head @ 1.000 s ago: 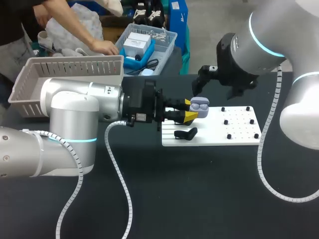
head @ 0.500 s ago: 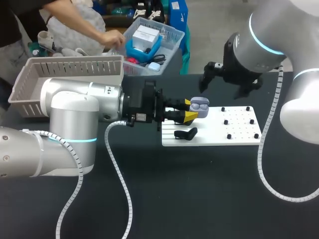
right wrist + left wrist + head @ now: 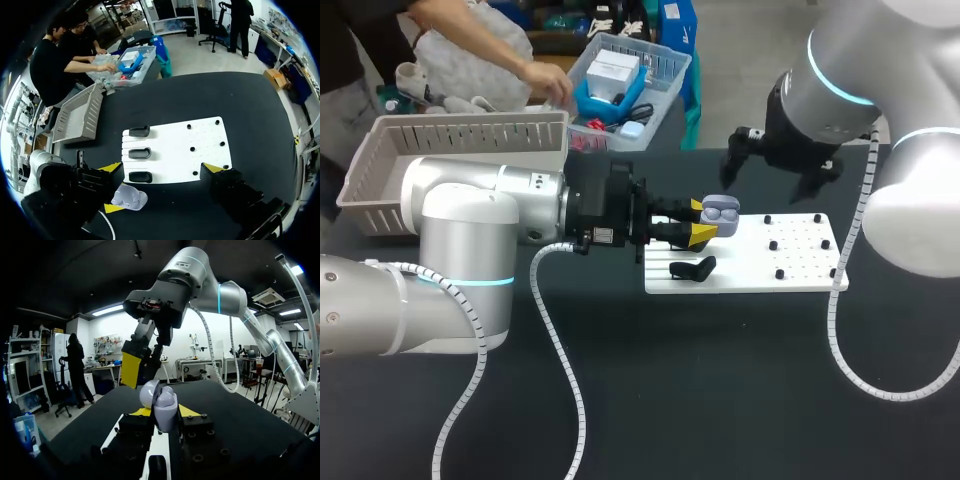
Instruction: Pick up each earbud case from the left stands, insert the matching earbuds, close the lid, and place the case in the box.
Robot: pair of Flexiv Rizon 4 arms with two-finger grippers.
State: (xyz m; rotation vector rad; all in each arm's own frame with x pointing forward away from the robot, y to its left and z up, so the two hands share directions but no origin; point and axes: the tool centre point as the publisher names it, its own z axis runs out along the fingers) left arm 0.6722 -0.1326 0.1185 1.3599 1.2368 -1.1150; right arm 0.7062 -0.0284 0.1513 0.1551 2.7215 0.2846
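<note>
Left tool [image 3: 701,222] clamps case [image 3: 165,411], lid [image 3: 148,393] open.

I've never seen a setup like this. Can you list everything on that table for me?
earbud case: one, pale lilac-grey, lid open, held in the air by the board's left end
board: one, white, middle of the table
stands: three, black, empty, in a row at the board's left end
pegs: six, black, on the board's right half
basket: one, grey, far left of the table
table: one, black
left gripper: yellow tips, jaws shut on the earbud case
right gripper: yellow tips, jaws open, above the board
</note>
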